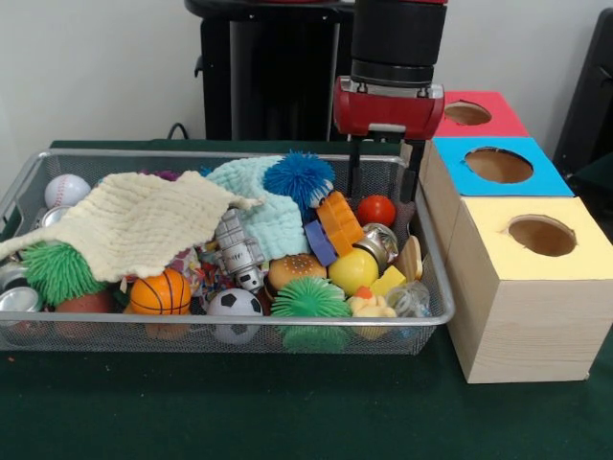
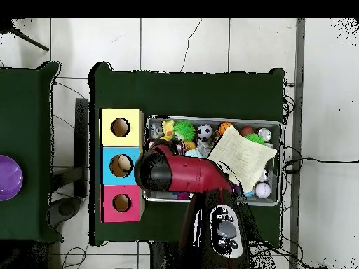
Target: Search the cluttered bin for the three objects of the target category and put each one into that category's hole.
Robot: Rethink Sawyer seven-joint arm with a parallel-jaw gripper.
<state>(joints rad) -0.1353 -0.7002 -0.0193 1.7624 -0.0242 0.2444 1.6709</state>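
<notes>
The wire mesh bin (image 1: 230, 324) is heaped with toys; it also shows in the overhead view (image 2: 275, 126). One clear, wrinkly plastic item (image 1: 412, 299) lies in its near right corner, beside a yellow duck (image 1: 372, 307). In the overhead view that item (image 2: 156, 131) is at the bin's top left corner. I make out no other clear plastic items; a cream cloth (image 1: 134, 222) covers much of the left half. My gripper (image 1: 383, 187) hangs over the bin's far right end, open and empty, above a red ball (image 1: 375, 209). In the overhead view the arm (image 2: 179, 174) hides it.
Three wooden boxes with round holes stand right of the bin: red (image 1: 469, 113), blue (image 1: 498, 165), yellow (image 1: 541, 235). Shiny metal cans (image 1: 17, 299) lie at the bin's left end. A blue spiky ball (image 1: 299, 178) and an orange block (image 1: 339, 222) lie near the gripper.
</notes>
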